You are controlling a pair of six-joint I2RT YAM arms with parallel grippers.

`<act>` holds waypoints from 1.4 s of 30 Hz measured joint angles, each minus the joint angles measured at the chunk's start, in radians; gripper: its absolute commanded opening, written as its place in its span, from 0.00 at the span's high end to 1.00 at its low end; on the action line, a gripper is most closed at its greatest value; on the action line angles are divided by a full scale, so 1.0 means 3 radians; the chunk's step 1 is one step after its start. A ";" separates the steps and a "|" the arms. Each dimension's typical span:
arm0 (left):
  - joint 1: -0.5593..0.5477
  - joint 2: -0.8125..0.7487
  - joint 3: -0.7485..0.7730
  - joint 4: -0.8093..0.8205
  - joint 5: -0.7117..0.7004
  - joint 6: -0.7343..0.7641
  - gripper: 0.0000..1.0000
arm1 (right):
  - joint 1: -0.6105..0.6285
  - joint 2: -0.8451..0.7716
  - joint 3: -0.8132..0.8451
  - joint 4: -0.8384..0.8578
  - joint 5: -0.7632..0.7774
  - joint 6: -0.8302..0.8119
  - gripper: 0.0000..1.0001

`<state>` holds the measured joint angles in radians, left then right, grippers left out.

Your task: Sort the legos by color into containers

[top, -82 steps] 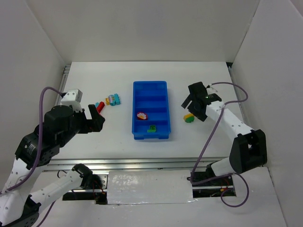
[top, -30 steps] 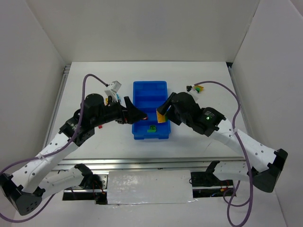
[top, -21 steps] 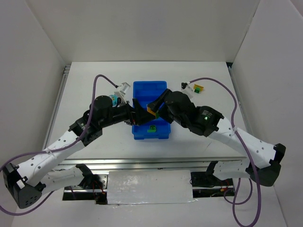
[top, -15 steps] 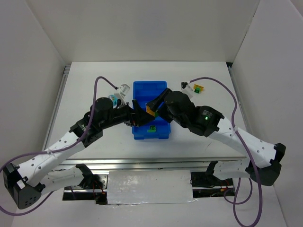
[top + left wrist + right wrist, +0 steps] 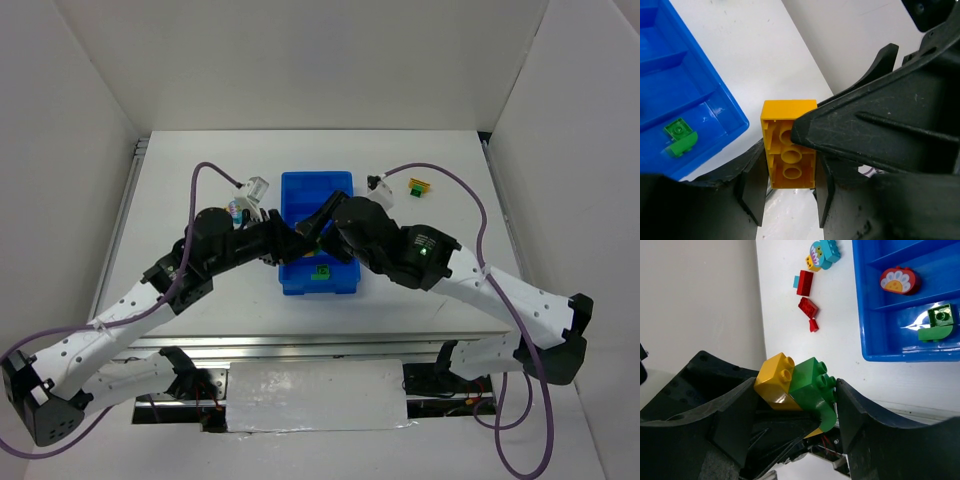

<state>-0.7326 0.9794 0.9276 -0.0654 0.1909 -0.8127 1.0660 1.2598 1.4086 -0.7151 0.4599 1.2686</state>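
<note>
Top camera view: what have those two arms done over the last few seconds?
The left gripper and right gripper swung inward and now meet above the blue tray. The right one picked the yellow-and-green lego stack off the table right of the tray; the left now pinches its yellow brick. The tray and the green lego inside it stayed put.

The middle of the tray (image 5: 316, 190) is blocked by the left gripper (image 5: 150, 290) and right gripper (image 5: 480, 280), which meet above it. Its far end and the table (image 5: 170, 150) behind are left open.
</note>
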 measured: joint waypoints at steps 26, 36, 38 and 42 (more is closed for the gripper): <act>0.0005 -0.0112 0.0388 -0.0224 0.1377 0.0415 1.00 | -0.1275 -0.1531 -0.1517 0.2384 -0.3368 -0.1787 0.15; 0.0005 -0.0181 0.0388 0.0070 0.1901 0.0259 1.00 | -0.1261 -0.1259 -0.1611 0.2756 -0.4063 -0.1821 0.34; 0.0005 -0.0182 0.0388 0.0071 0.1898 0.0249 1.00 | -0.1255 -0.1253 -0.1592 0.2775 -0.4124 -0.1843 0.39; 0.0005 -0.0198 0.0388 0.0069 0.1868 0.0252 1.00 | -0.1249 -0.1249 -0.1591 0.2810 -0.4256 -0.1844 0.51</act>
<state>-0.7311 0.9199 1.0439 -0.0448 0.7513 -0.7372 0.6914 0.8852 0.9314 0.1280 -0.8169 0.7155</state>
